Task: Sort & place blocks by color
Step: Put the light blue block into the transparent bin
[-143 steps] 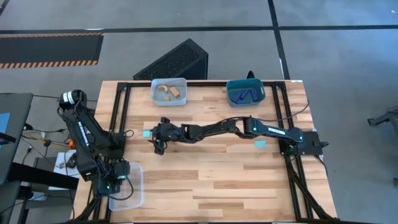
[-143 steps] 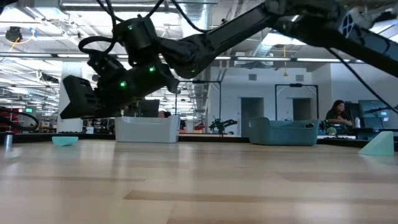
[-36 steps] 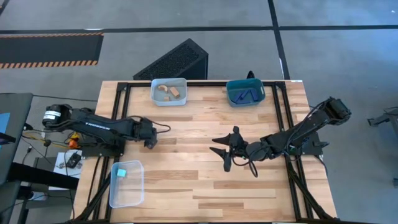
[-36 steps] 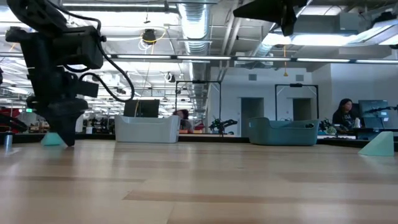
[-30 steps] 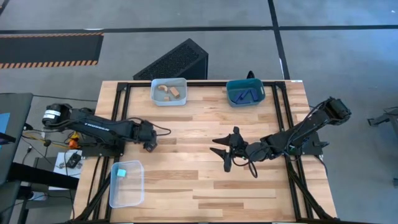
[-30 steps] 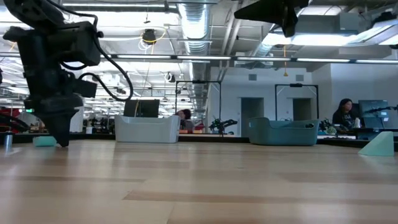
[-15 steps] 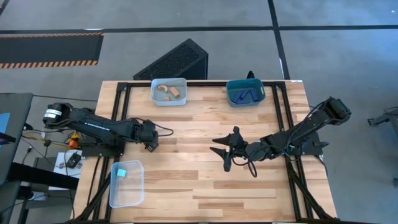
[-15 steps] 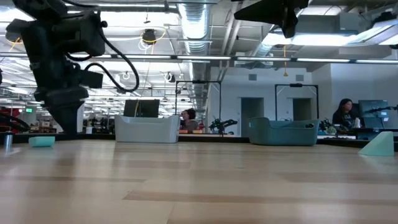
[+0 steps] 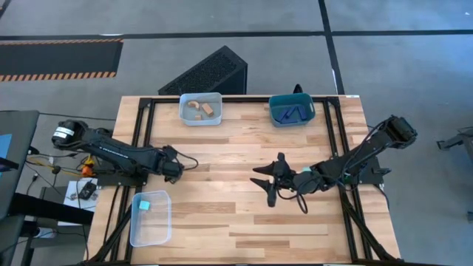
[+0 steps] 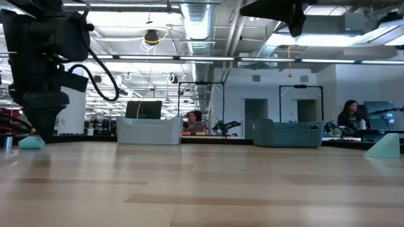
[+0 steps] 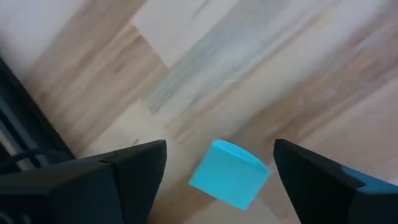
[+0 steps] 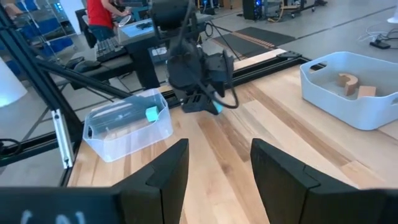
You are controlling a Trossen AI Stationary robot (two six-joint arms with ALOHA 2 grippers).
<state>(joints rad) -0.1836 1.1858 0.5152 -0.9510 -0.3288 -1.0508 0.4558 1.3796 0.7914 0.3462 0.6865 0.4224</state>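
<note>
A cyan block (image 11: pixel 229 174) lies on the wood table between the open fingers of my left gripper (image 11: pixel 219 152), which hovers low over the table's left middle (image 9: pixel 172 170). The low view shows this block (image 10: pixel 30 143) resting flat beside the gripper (image 10: pixel 43 129). My right gripper (image 9: pixel 266 182) waits open above the table's middle (image 12: pixel 219 168). Another cyan block (image 9: pixel 145 205) sits in the clear bin (image 9: pixel 150 229). Tan pieces (image 9: pixel 201 108) lie in the grey bin, dark blue bars (image 9: pixel 292 113) in the teal bin. A cyan wedge (image 10: pixel 383 146) lies at the right. My left gripper comes at the cyan block from above, a finger on either side of it. The block's corner (image 11: pixel 266 171) lies close to one finger (image 11: pixel 311 180). I cannot tell whether they touch. The block sits flat on the table.
The grey bin (image 9: pixel 185 118) and teal bin (image 9: pixel 272 118) stand at the far edge. The clear bin sits at the near left corner. Black frame rails (image 9: pixel 144 125) run along the table's sides. People show in the room beyond.
My left gripper has just now moved toward the table's left edge, rising a little and coming down again. The cyan block under it has slid along the table the same way, staying flat.
</note>
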